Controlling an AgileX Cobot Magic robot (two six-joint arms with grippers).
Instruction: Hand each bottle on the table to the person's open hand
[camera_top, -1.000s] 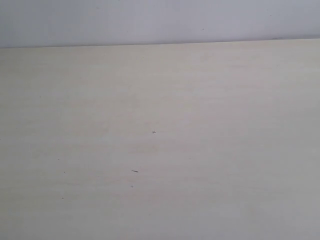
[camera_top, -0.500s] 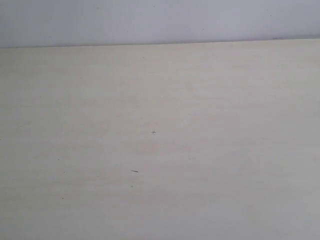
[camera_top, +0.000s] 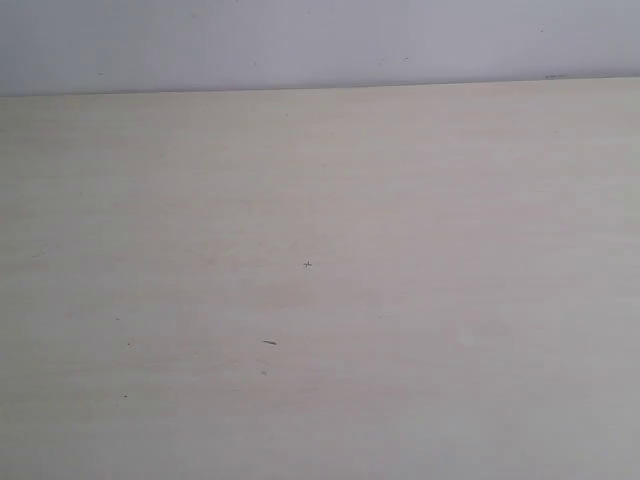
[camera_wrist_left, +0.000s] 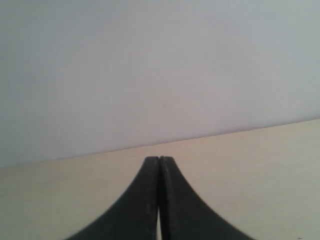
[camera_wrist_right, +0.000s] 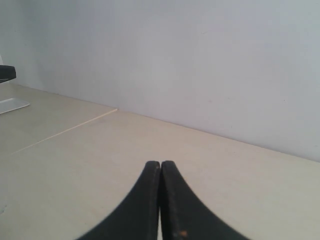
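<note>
The pale beige table (camera_top: 420, 220) fills the exterior view, bare but for a few tiny dark specks. No bottles and no person's open hand show in any view. Neither arm appears in the exterior view. In the left wrist view my left gripper (camera_wrist_left: 159, 159) hangs high over the table (camera_wrist_left: 260, 165), its black fingers pressed together with nothing between them. In the right wrist view my right gripper (camera_wrist_right: 160, 163) is likewise shut and empty above the table (camera_wrist_right: 75, 165).
A plain pale wall (camera_top: 300, 40) rises behind the table's far edge. In the right wrist view a seam (camera_wrist_right: 65, 130) runs across the tabletop, and a dark object (camera_wrist_right: 6, 74) with a pale flat piece (camera_wrist_right: 12, 105) sits at the far side.
</note>
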